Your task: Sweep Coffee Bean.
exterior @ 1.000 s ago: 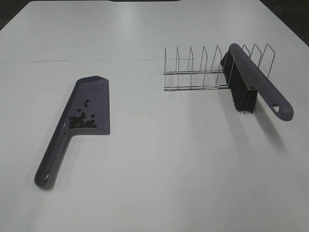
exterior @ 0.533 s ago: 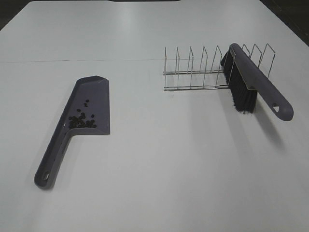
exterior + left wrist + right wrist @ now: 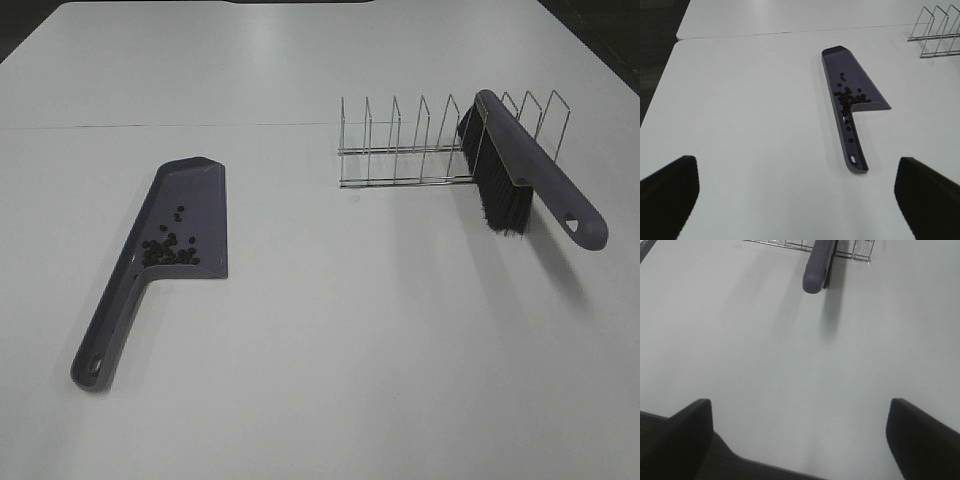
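Observation:
The purple dustpan (image 3: 196, 190) lies flat on the white table at the left, handle toward the front. The coffee beans (image 3: 168, 250) sit in a small dark cluster inside its blade, near the handle. The left wrist view shows the same dustpan (image 3: 855, 142) and beans (image 3: 849, 97). The purple brush (image 3: 530, 165) with black bristles rests tilted in the wire rack (image 3: 400, 140) at the right. My left gripper (image 3: 797, 170) is open and empty, well short of the dustpan. My right gripper (image 3: 800, 407) is open and empty, well short of the brush handle (image 3: 817, 265). Neither gripper shows in the exterior high view.
The wire rack has several upright loops; part of it shows in the left wrist view (image 3: 937, 30) and in the right wrist view (image 3: 790, 244). A seam (image 3: 160, 125) crosses the table behind the dustpan. The table's front edge (image 3: 770, 467) is under the right gripper.

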`<action>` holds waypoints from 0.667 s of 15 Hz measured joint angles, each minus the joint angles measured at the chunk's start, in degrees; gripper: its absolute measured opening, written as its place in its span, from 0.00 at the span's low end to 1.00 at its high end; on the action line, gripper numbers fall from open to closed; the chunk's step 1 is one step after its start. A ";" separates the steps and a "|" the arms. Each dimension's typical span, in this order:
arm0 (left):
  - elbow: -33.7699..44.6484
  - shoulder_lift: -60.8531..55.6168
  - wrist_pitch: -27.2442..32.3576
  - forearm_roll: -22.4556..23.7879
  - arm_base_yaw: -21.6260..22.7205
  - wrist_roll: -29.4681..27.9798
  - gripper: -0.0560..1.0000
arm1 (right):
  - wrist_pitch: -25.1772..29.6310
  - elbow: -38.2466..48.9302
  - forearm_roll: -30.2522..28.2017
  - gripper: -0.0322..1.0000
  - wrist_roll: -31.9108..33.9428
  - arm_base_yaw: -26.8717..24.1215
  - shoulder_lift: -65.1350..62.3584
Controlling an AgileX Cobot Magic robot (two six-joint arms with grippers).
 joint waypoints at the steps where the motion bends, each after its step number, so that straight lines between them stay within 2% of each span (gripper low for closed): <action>1: 0.00 0.00 0.00 0.00 0.63 0.00 0.99 | 0.00 0.00 0.00 0.83 0.00 0.00 0.00; 10: 0.00 0.00 0.00 0.00 0.63 0.00 0.99 | 0.00 0.00 0.00 0.83 0.00 0.00 0.00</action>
